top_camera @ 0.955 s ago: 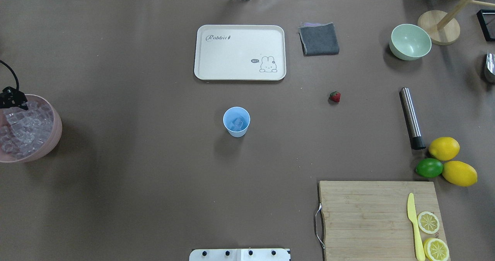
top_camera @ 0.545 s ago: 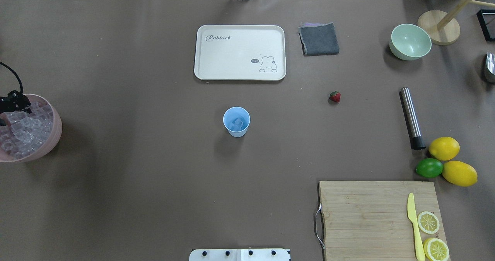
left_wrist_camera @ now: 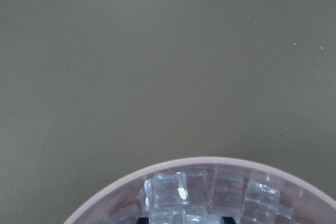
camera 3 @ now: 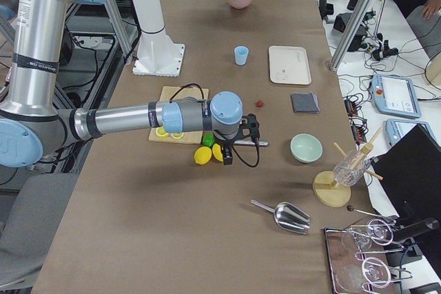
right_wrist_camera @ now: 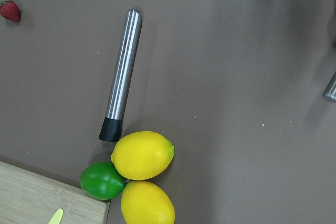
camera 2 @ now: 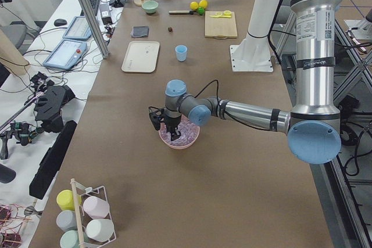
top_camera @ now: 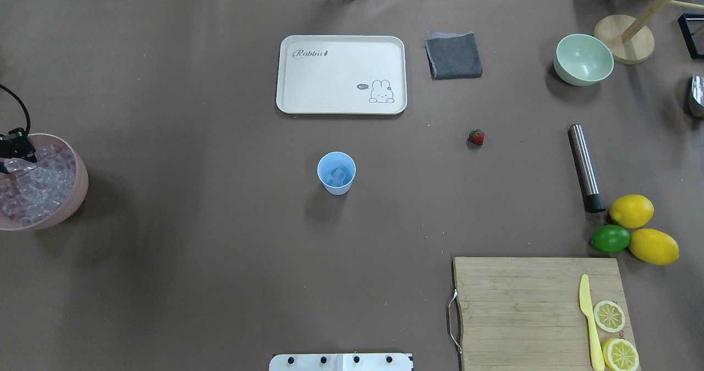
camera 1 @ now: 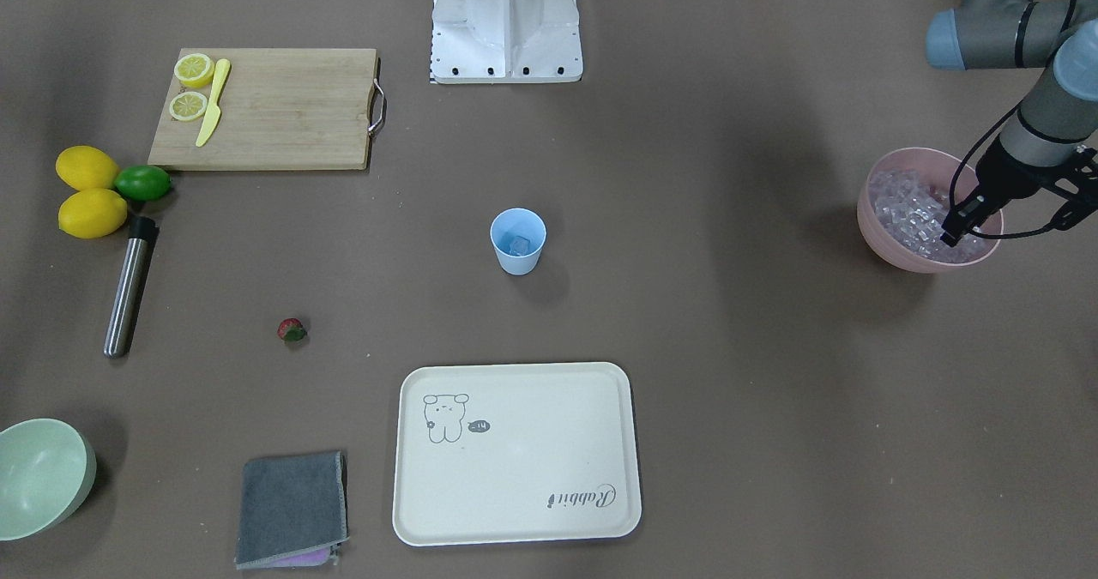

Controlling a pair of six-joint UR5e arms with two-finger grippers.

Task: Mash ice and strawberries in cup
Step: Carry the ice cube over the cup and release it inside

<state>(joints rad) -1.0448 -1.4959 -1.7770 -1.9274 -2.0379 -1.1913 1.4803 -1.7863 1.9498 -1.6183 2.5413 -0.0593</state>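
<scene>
My left gripper [camera 1: 955, 236] is down in the pink bowl [camera 1: 883, 249], which sits at 9 o'clock from the cup [top_camera: 336, 189] and is cut off by the overhead view's edge. My wrist camera catches only two dark fingertips [left_wrist_camera: 227, 219] at the bottom edge. They stand well apart, with heaped ice [left_wrist_camera: 168, 190] between them, and I cannot tell whether any piece is gripped. The right gripper [camera 3: 227, 155] shows only in the right side view, hanging over the lemons [camera 3: 202, 155], and from there I cannot tell whether its jaws are wide or narrow. Its wrist camera shows none of the fingers. The cup stands upright near the table's middle. A few clear cubes [top_camera: 336, 176] lie inside it, but they blur into the blue and I cannot count them. The strawberry [top_camera: 476, 137] lies on the bare table between 2 and 3 o'clock from the cup, well apart from it. At 12 o'clock from the cup is the cream tray [top_camera: 341, 74], printed with "Rabbit" in script and a small bunny. The little tag beside the bunny is too small to read.
</scene>
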